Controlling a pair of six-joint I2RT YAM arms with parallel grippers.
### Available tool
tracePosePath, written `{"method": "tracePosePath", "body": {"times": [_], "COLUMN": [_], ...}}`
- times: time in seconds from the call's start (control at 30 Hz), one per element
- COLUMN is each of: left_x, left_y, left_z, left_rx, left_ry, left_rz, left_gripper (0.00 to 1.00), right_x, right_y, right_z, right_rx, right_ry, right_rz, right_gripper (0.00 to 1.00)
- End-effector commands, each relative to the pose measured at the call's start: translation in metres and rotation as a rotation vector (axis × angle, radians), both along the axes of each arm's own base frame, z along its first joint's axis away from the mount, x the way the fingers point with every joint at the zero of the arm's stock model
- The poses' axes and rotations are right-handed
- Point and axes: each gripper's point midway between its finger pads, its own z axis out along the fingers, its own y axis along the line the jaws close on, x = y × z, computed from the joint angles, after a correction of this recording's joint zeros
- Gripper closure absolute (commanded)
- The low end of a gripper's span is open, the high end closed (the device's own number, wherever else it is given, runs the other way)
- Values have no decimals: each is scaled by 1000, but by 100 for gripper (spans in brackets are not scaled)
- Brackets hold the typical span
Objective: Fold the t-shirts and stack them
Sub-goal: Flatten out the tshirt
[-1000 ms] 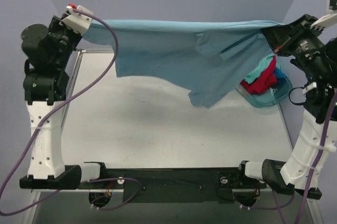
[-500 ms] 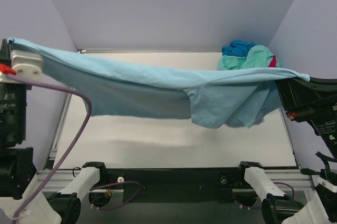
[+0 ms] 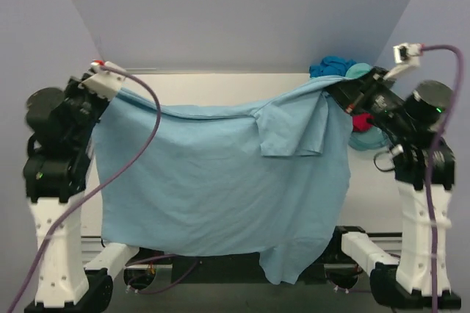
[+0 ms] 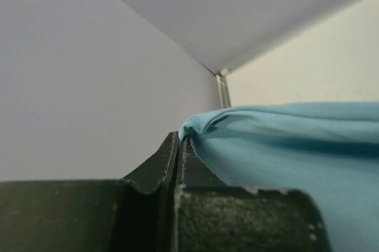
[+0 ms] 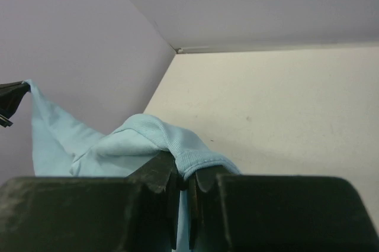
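Over the table (image 3: 220, 89), left gripper (image 4: 182, 139) and right gripper (image 5: 187, 175) are clenching the sky-blue t-shirt's (image 3: 220, 181) top corners. Behind its right corner, a teal tub (image 3: 369, 141) is holding deep-blue, mint and red t-shirts (image 3: 345, 70).

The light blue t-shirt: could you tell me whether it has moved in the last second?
Yes, downward. The light blue t-shirt, earlier stretched above the table, now hangs with its hem past the table's near edge.
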Motion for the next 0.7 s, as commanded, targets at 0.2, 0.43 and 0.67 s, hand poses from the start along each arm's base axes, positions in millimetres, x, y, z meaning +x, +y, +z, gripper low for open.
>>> {"method": "tracePosePath", "body": {"times": [0.2,0.43,0.67], "left_x": [220,339,394], "left_y": [-20,8,32], "left_z": [-261,-341,-370], "left_rx": [7,28,-22], "left_ry": [420,448,408], "left_rz": [-103,-48,20], "left_gripper": [100,100,100], "right_x": [250,369,416], "right_y": [46,51,49], "right_z": [-268,-355,-381], "right_rx": [-51,-4,24], "right_ry": [474,602,592], "right_rz": [142,77,-9], "right_gripper": [100,100,100]}}
